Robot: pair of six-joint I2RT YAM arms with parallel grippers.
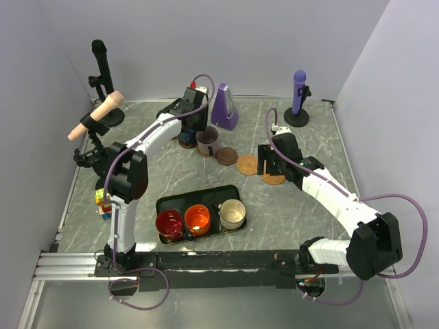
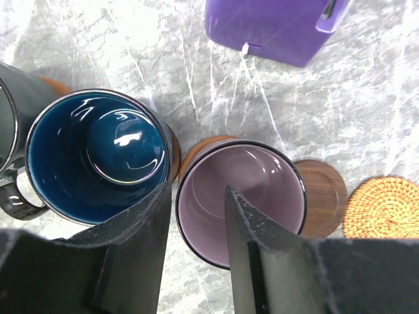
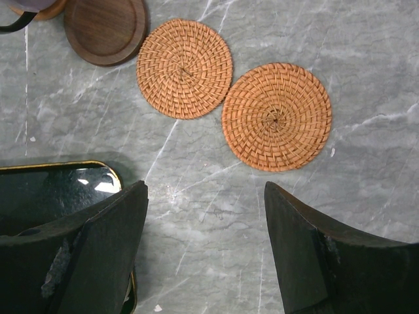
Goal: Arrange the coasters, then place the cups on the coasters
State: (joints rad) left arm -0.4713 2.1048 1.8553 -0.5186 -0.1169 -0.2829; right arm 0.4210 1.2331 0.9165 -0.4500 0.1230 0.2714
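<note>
My left gripper [image 2: 198,190] stands open astride the near rim of the pale lilac cup [image 2: 252,190], one finger inside and one outside, with a gap on each side. That cup sits on a brown coaster [image 2: 203,145]. Beside it are the navy cup [image 2: 98,157] and, at the left edge, a dark green-grey cup [image 2: 8,124]. A dark wooden coaster [image 3: 105,29] and two woven coasters [image 3: 184,69] [image 3: 276,116] lie bare. My right gripper [image 3: 206,196] hangs open over bare table near them. Red [image 1: 169,223], orange [image 1: 197,218] and cream [image 1: 232,214] cups stand in the black tray [image 1: 206,193].
A purple metronome [image 1: 224,108] stands just behind the cups. Microphone stands are at the back left [image 1: 101,65] and back right [image 1: 298,96]. Coloured toy blocks [image 1: 103,202] lie by the left arm. The tray's corner [image 3: 59,190] is to the left of my right gripper's left finger.
</note>
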